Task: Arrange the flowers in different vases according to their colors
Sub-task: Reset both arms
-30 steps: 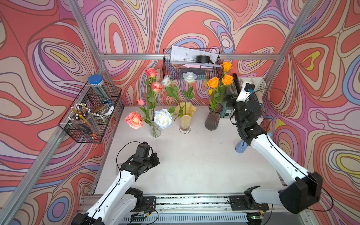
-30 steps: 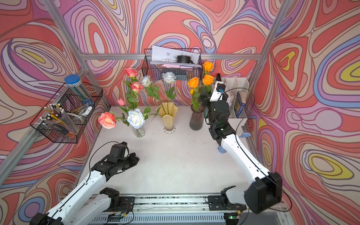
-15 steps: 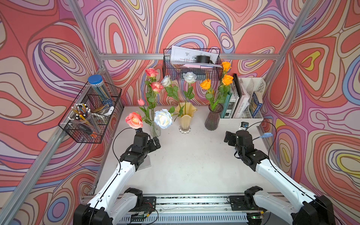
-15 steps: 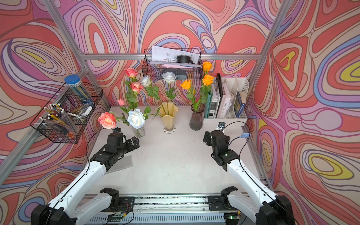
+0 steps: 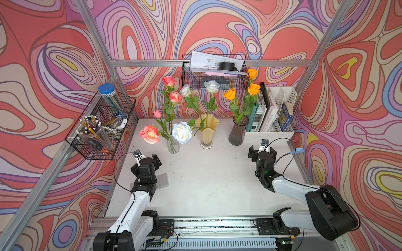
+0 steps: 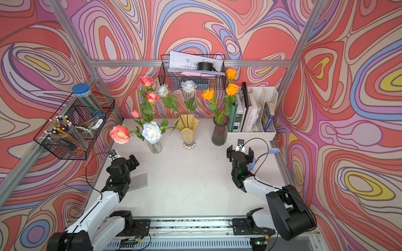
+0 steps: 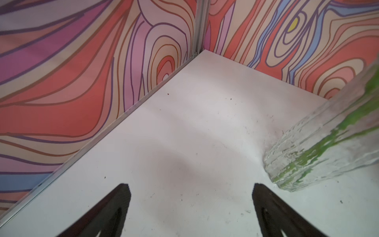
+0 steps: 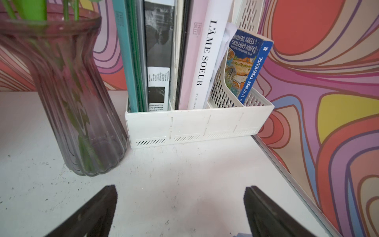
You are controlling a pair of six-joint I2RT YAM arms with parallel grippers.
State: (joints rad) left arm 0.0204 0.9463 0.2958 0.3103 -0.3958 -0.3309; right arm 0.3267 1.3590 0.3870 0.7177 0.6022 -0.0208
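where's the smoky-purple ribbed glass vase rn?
The smoky-purple ribbed glass vase stands at the back right of the white table in both top views, between the creamy-yellow wavy-rimmed vase and the white book rack, holding the orange roses.

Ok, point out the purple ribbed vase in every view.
In a top view: purple vase, the rightmost one.
In a top view: same place.
Left wrist: not in it.
Right wrist: close up, beside the white book rack.
Shared landmark: that rack, also in both top views.
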